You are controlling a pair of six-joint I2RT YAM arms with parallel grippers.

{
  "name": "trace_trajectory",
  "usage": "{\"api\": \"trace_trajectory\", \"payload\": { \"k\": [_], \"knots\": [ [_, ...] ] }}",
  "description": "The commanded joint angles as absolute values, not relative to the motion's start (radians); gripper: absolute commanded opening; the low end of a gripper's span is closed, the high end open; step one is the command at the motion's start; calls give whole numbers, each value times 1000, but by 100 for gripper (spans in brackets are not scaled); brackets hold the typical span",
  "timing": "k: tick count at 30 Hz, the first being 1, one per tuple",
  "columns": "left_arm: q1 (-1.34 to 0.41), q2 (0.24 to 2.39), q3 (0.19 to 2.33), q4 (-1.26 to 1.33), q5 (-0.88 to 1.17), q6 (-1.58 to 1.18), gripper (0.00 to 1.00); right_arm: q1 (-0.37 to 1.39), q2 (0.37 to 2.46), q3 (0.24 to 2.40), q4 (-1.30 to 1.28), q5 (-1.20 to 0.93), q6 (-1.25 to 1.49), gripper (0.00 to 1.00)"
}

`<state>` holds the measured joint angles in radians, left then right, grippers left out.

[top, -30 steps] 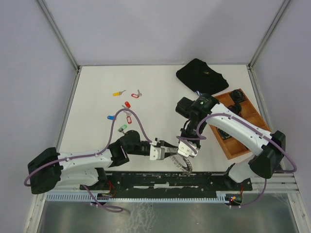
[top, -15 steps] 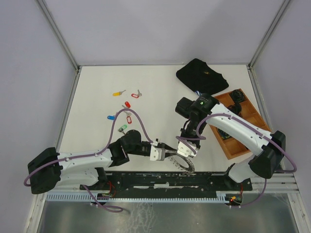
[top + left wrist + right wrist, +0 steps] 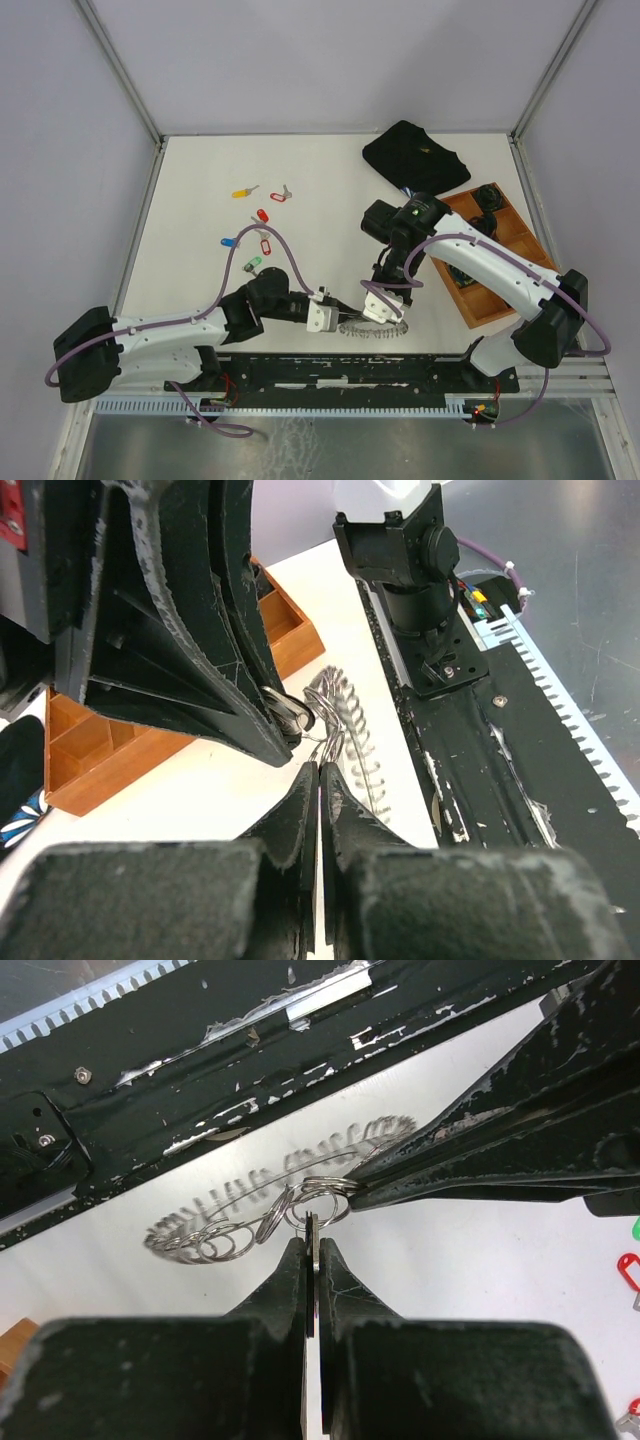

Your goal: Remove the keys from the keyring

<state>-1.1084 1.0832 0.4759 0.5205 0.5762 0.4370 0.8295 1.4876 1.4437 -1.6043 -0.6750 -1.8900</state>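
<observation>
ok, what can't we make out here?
- Right wrist: keyring, right end behind the left gripper; what hangs on it, cannot tell.
- Left wrist: right gripper covers part of the ring.
- Top: both pinch points too small, keyring partly under the right gripper; tray contents partly under the right arm.

Left tool [image 3: 346,317] and right tool [image 3: 383,316] crowded at the keyring [image 3: 396,328], black base rail [image 3: 420,368] just beside

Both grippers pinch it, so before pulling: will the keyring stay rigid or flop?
Probably floppy at the fringe: the keyring carries many small rings that look free to swing. Its hoop looks like thin wire, so likely light and may flex when pulled.
</observation>
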Motion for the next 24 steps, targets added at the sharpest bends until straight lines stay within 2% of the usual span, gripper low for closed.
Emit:
{"api": "trace_trajectory", "payload": {
  "k": [1,9,18,24],
  "knots": [
    [-1116,1037,481,549,568,479,3,831,1457,1479,-1617,-675,-1879,0],
    [-1115,992,409,687,518,438,3,831,1424,1431,-1565,-616,-1852,0],
    [-1115,1025,361,883,428,313,3,839,1432,1395,-1516,-647,-1826,0],
    [-1115,1053,283,1133,328,163,3,851,1433,1382,-1435,-625,-1725,0]
  ]
}}
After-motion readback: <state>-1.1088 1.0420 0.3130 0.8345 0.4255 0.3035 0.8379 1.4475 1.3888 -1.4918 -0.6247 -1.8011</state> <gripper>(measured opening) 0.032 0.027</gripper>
